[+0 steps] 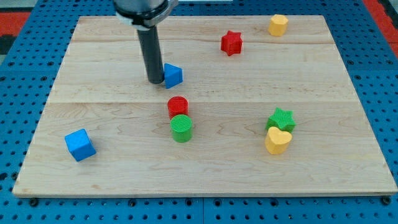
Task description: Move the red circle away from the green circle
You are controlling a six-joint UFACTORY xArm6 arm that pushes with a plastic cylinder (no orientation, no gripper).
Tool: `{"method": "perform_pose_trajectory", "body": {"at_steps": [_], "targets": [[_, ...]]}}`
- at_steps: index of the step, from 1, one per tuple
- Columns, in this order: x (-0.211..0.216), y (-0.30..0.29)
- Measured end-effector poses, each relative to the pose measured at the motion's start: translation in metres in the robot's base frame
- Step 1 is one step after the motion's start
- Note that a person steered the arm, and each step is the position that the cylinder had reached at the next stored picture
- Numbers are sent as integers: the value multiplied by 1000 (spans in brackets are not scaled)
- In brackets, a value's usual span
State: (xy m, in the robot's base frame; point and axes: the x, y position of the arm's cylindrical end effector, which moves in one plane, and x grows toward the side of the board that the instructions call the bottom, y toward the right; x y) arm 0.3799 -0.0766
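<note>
The red circle (178, 106) sits near the board's middle, touching the green circle (182, 128) just below it. My tip (155, 81) is above and a little left of the red circle, right beside the left face of a small blue block (173, 75). The dark rod rises from the tip toward the view's top.
A blue cube (80, 145) lies at lower left. A red star (231, 43) and a yellow hexagon (278, 25) are at upper right. A green star (281, 119) touches a yellow heart (277, 140) at lower right. The wooden board (99, 99) lies on blue pegboard.
</note>
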Motion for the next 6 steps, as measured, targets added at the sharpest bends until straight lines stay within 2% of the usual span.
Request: {"method": "perform_pose_trajectory", "body": {"at_steps": [1, 2, 3, 4, 5, 6], "targets": [[9, 29], [31, 32], [66, 98], [104, 89], [112, 36], [94, -7]]}}
